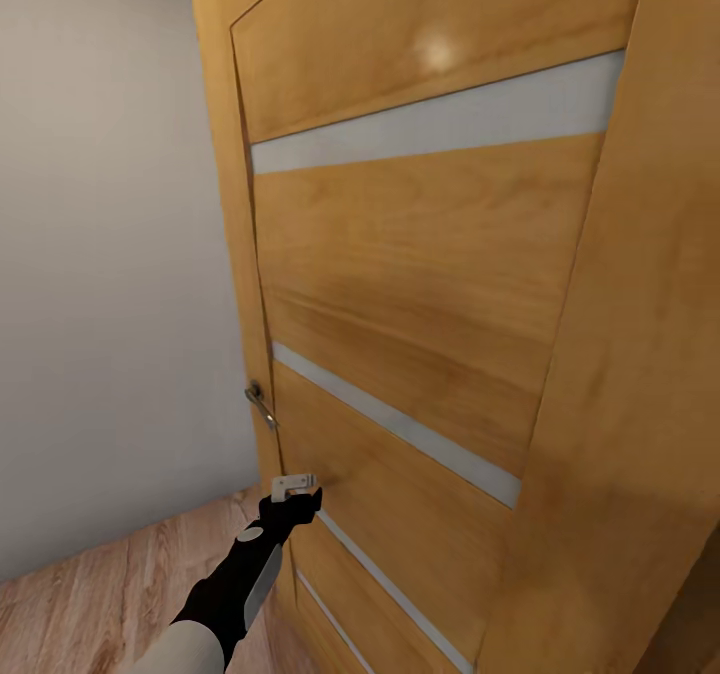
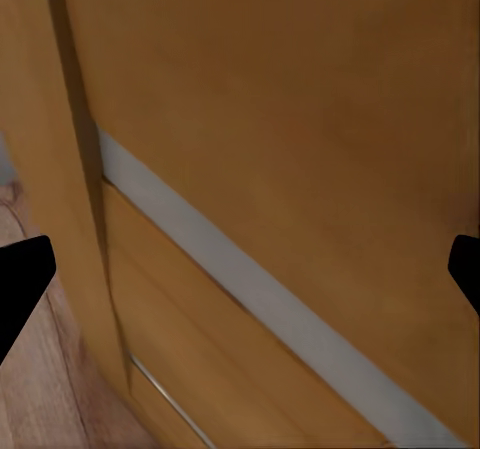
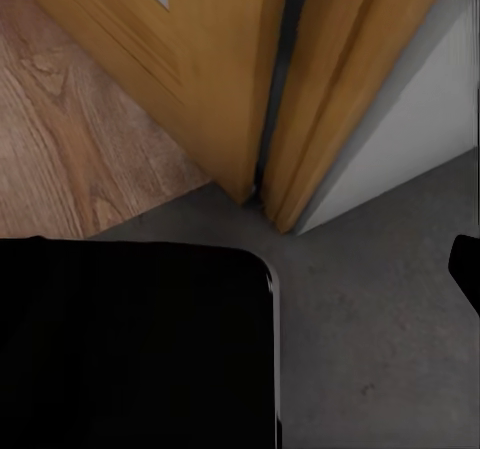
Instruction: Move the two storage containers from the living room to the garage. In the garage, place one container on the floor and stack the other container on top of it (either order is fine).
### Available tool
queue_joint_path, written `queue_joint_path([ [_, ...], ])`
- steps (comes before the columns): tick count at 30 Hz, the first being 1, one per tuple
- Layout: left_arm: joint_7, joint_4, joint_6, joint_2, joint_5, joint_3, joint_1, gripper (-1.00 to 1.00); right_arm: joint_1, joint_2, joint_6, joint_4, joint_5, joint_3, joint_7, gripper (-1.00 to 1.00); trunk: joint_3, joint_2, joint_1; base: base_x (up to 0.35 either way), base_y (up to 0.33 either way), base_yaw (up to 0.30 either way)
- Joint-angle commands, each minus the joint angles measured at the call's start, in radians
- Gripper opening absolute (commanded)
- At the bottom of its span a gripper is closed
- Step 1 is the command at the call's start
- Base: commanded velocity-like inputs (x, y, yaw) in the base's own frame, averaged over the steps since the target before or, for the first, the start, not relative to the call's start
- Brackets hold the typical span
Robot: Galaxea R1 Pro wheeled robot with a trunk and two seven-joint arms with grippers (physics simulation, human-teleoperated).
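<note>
One door blocks us
Our left end effector (image 1: 296, 487) touches the wooden door (image 1: 420, 284), below its handle (image 1: 261, 405); fingers spread, empty.

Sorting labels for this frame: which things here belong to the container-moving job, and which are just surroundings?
Job:
- left gripper, by the door
- grey concrete floor, seen past the door's foot
- no storage container in sight

Surroundings:
- wooden door with pale strips
- door handle
- wood-plank flooring
- plain wall

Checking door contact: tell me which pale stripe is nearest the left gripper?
The second-lowest stripe; the left gripper sits right by its upper end, one stripe runs lower, the others higher.
</note>
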Motion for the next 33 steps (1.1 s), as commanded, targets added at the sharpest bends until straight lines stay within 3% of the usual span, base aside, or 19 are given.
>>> queue_joint_path([
  [1,-0.003,-0.003,0.005,-0.001,0.015,-0.006,0.000,1.00,0.000,0.000,-0.003,0.002,-0.002,0.006,-0.003,1.00,0.001,0.000,0.000,0.000,0.000,-0.225],
  [12,-0.003,-0.003,0.005,-0.001,0.015,-0.006,0.000,1.00,0.000,0.000,-0.003,0.002,-0.001,0.006,-0.003,1.00,0.009,0.000,0.000,0.000,0.000,-0.232],
  [33,-0.003,-0.003,0.005,0.000,0.015,-0.006,0.000,1.00,0.000,0.000,-0.014,0.003,-0.002,0.006,-0.001,1.00,0.009,0.000,0.000,0.000,0.000,-0.008],
])
